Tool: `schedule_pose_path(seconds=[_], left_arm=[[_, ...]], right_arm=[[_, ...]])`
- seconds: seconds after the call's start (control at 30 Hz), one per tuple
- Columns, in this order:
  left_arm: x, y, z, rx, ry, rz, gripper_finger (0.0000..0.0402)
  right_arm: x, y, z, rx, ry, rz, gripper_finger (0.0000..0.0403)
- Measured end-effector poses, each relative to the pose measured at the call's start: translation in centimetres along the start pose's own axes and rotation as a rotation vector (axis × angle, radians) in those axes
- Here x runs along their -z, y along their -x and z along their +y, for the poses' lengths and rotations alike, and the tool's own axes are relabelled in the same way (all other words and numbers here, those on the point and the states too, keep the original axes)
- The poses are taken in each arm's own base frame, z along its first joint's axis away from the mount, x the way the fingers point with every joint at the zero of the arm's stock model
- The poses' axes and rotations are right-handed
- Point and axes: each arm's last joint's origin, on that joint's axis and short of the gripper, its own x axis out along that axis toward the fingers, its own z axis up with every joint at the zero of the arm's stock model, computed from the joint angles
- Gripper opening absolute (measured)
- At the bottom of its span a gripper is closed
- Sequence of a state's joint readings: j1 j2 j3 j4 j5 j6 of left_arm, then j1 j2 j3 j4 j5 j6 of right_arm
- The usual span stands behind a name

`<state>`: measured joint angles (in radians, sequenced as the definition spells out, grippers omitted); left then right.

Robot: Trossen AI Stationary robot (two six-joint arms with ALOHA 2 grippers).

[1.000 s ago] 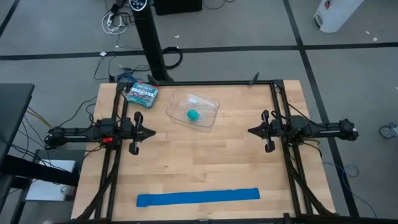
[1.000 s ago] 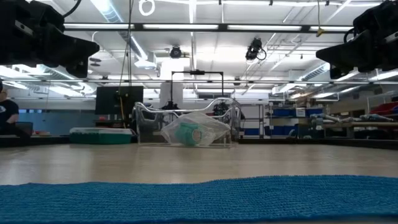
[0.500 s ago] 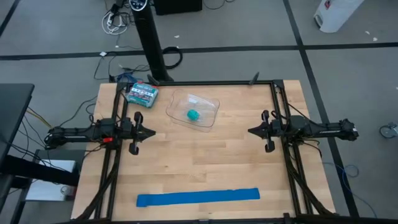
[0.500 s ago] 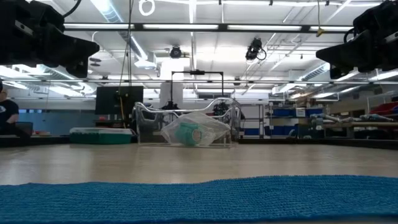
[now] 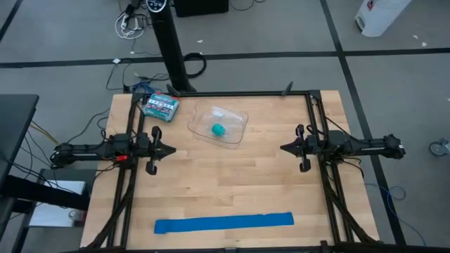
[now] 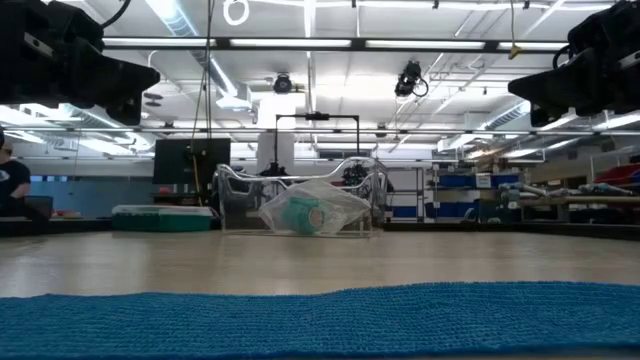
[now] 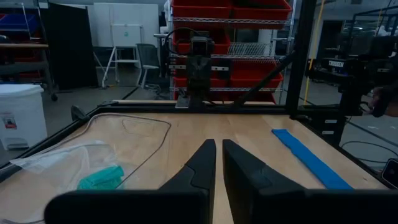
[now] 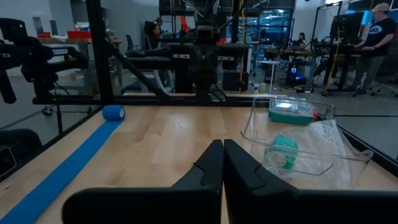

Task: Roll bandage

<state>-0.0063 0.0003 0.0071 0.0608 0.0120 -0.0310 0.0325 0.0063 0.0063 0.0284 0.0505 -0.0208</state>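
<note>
A bright blue bandage point(image 5: 224, 223) lies flat and unrolled along the bottom edge of the wooden table point(image 5: 232, 183) in the overhead view, its long axis running left to right across the frame, one end near the lower left, the other toward the lower right. In the right wrist view a small rolled portion shows at the strip's far end. Both arms hang above the middle band of the table, well apart from the strip. The left gripper point(image 5: 174, 149), at the left of centre, points inward toward the table's middle with its fingers drawn close together, a thin gap between them, holding nothing. The right gripper point(image 5: 282, 147), at the right of centre, faces it with fingers pressed together, also empty. The bandage sits below both grippers in the frame, nearer neither. At upper centre a clear plastic tray point(image 5: 236, 122) holds a small teal roll point(image 5: 219, 130), and a green-and-white box point(image 5: 160, 106) rests at the upper left. In the table-level view, the blue fabric fills the foreground.
</note>
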Motion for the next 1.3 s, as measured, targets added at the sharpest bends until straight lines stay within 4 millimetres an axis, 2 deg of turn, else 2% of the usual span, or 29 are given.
schedule_pose_path(seconds=[0.23,0.7,0.93,1.1,1.3], left_arm=[[0.0,0.0,0.0,0.0,0.0,0.0,0.0037],[0.0,0.0,0.0,0.0,0.0,0.0,0.0037],[-0.1,0.0,0.0,0.0,0.0,-0.013,0.0037],[-0.9,0.0,0.0,0.006,0.082,-0.088,0.0037],[-1.7,0.1,-0.1,0.017,0.133,-0.172,0.0037]], right_arm=[[-0.7,0.0,0.0,0.001,-0.011,-0.067,0.0007],[-2.4,0.1,-0.1,0.001,-0.158,-0.252,0.0006],[-1.4,-1.6,1.0,-0.09,-0.193,-0.066,0.0001],[-3.4,-3.1,1.6,-0.134,-0.161,-0.143,0.0001],[-5.0,-5.7,2.5,-0.148,-0.134,-0.098,0.0001]])
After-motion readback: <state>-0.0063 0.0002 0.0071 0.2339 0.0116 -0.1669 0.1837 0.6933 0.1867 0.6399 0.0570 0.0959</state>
